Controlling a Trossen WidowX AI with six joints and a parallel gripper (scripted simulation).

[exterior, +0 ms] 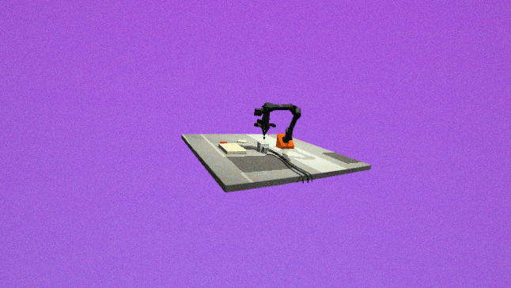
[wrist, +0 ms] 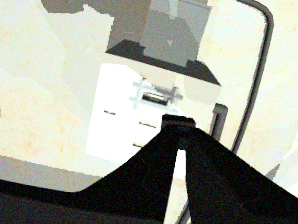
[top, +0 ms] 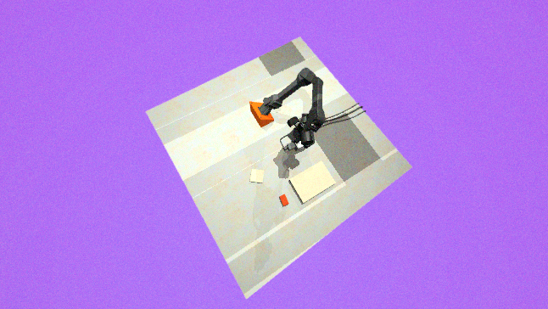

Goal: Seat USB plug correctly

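Just above the power cube point(wrist: 149, 112), your gripper point(wrist: 178, 124) is clamped narrow on the USB plug point(wrist: 177, 121), lifted free of the socket point(wrist: 154, 99). In the wrist view the socket lies a little ahead and left of the plug, its slot running left-right. I judge you should align the plug's long axis with it before descending.
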